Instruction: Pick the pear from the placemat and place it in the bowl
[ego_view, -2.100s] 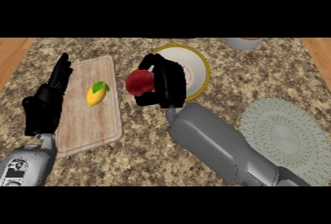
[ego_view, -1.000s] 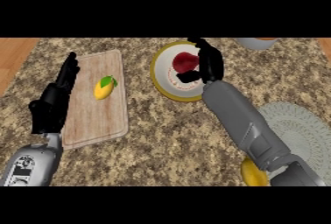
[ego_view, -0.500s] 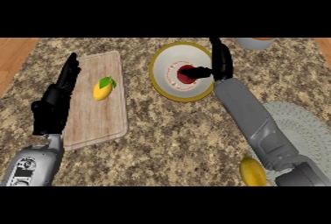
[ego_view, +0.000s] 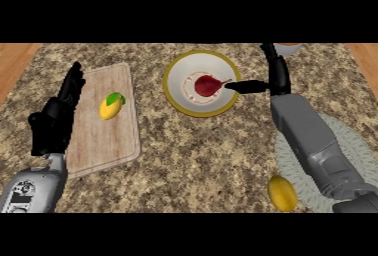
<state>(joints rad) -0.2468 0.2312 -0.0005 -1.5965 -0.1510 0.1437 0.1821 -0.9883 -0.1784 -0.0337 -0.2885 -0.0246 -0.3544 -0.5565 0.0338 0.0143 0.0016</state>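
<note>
Pear (ego_view: 207, 85) is sitting in the bowl (ego_view: 177, 65), dark red, stem pointing toward the right hand (ego_view: 275, 75). Right fingers (ego_view: 244, 86) are extended straight, released, holding nothing; 1 fingertip is ending just beside the stem, and I cannot tell if it is touching. Rest of that hand is lying along the bowl's outer rim, just past it.

Handling, my read: pear is looking light, rigid, smooth-skinned, so likely slippery and prone to rolling on its rounded belly. Bowl's curved wall is keeping it centred. If a re-grab is needed, fingers should be closing across the widest part of the body, thumb opposite, not on the stem or narrow neck. Bruising risk looks low.

Placement is looking done; fingers are needing only a clean lift clear of the rim without clipping the stem.

Left hand (ego_view: 55, 120) is resting open, fingers up, at the left edge of the wooden board (ego_view: 103, 145), well apart from the pear. Yellow fruit with a leaf (ego_view: 111, 105) is lying on that board just beside those fingers. Woven placemat (ego_view: 358, 150) is lying under the right forearm on the desk (ego_view: 207, 150), a second yellow fruit (ego_view: 282, 193) at its edge.
</note>
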